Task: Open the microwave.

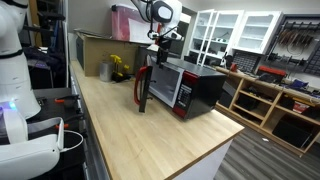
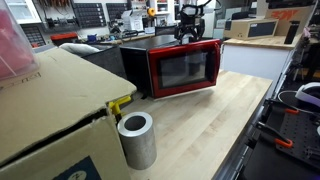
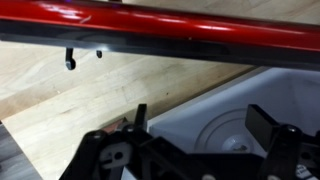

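Note:
The microwave (image 1: 196, 88) stands on the wooden countertop (image 1: 150, 135), with a black casing and a red-framed front. Its dark glass door (image 1: 142, 88) is swung wide open; in an exterior view the door (image 2: 185, 68) faces the camera. In the wrist view the red door edge (image 3: 160, 35) runs across the top, and the pale grey interior with its round turntable (image 3: 225, 125) lies below. My gripper (image 3: 200, 125) is open and empty, hovering above the open cavity near the door. It also shows above the microwave in both exterior views (image 1: 160, 45) (image 2: 188, 30).
A brown cardboard box (image 1: 95, 48) (image 2: 40, 110) stands at the counter's back end. A grey cylinder (image 2: 137, 140) and a yellow object (image 1: 120, 68) stand beside it. White cabinets (image 1: 235, 30) and wooden shelves (image 1: 270, 100) lie beyond the counter edge.

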Controlling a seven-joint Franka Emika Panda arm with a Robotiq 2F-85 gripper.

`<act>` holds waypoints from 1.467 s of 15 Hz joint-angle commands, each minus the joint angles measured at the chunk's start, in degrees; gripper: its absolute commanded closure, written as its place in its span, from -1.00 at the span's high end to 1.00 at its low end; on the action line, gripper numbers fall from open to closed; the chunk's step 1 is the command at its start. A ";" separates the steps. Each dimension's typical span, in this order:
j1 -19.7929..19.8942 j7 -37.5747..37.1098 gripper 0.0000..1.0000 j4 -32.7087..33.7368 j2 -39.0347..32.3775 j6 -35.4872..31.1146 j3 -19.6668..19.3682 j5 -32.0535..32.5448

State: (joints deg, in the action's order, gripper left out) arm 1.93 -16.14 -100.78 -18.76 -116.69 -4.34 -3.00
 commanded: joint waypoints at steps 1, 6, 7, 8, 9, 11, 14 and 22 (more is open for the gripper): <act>0.12 -2.74 1.00 2.34 -0.45 5.49 0.22 -3.02; -1.18 -4.25 1.00 -1.92 0.97 5.55 0.69 -2.80; -1.45 -4.33 1.00 -2.84 1.40 5.60 0.93 -2.94; -1.66 -4.31 1.00 -3.50 1.69 5.65 1.16 -3.11; -1.89 -4.48 1.00 -4.09 2.06 5.70 1.36 -3.19; -2.34 -4.72 1.00 -5.62 2.88 5.62 1.74 -3.31; -2.90 -4.48 1.00 -8.04 4.26 5.12 2.30 -3.33; -4.57 -4.48 1.00 -15.28 9.31 2.96 4.28 -3.16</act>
State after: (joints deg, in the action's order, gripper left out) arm -1.75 -19.53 -111.75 -13.14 -112.22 -0.70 -5.44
